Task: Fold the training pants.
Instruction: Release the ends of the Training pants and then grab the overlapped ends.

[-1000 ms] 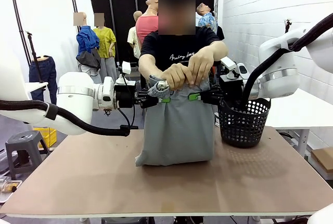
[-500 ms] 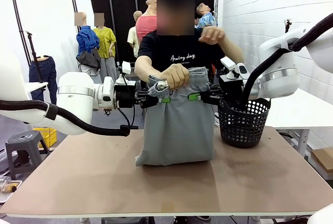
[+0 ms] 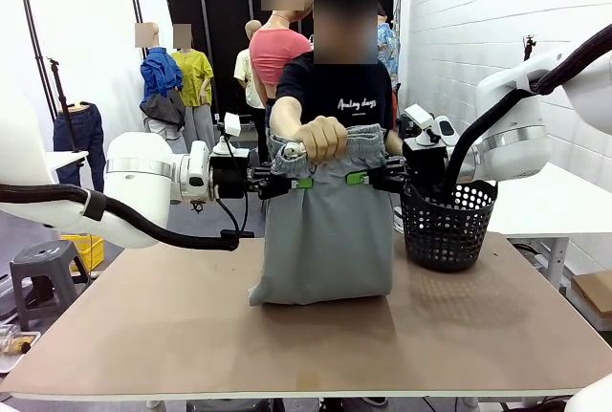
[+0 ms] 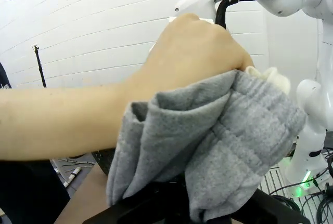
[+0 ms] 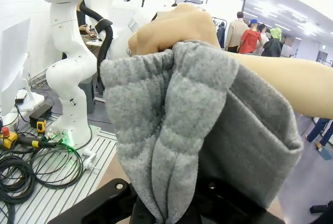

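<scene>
training pants [image 3: 328,240]: long axis upright, waistband up, hanging between the pincers, lower end on table [image 3: 191,326] | left gripper [image 3: 298,183], right gripper [image 3: 361,179]: both clamped on waistband sides | person's hand [image 3: 320,140]: gripping waistband above left gripper

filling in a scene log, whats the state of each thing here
training pants: held up by the waistband, lower end resting on the table
left hand: shut on the pants' waistband
right hand: shut on the waistband's other side
person's hand: fist gripping the waistband's top, between the two
black basket: upright on the table
</scene>
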Robot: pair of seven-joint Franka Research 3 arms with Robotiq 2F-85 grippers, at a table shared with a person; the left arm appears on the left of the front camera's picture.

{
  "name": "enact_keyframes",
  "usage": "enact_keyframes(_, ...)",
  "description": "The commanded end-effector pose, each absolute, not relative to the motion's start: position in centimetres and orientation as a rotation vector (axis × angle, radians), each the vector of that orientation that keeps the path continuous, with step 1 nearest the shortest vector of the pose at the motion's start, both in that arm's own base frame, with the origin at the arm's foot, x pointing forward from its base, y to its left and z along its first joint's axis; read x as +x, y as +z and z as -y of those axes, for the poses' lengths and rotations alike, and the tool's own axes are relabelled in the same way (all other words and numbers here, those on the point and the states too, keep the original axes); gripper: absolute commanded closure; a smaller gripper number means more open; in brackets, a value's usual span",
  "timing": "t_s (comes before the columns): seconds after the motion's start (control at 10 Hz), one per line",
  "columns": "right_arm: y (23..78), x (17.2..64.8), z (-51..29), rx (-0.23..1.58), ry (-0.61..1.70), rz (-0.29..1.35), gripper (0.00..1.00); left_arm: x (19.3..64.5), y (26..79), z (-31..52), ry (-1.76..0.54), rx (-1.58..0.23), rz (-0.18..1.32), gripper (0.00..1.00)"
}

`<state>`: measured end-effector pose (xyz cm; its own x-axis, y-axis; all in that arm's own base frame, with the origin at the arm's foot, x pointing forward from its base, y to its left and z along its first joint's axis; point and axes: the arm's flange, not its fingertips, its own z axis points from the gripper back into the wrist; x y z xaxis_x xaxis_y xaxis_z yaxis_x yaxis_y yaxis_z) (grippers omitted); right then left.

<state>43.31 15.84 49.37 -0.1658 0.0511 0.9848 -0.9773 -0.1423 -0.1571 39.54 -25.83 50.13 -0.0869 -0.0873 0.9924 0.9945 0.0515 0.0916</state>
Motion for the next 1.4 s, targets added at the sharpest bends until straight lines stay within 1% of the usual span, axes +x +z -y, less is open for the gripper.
enact_keyframes(0.0, 49.44, 43.09, -15.87, 1.192, 1.470, 1.222, 1.00, 39.47, 50.51, 25.81, -1.270, -1.056, 1.246, 1.00)
enact_keyframes(1.3, 49.44, 43.09, -15.87, 1.192, 1.470, 1.222, 1.00, 39.47, 50.51, 25.81, -1.270, -1.056, 1.246, 1.00)
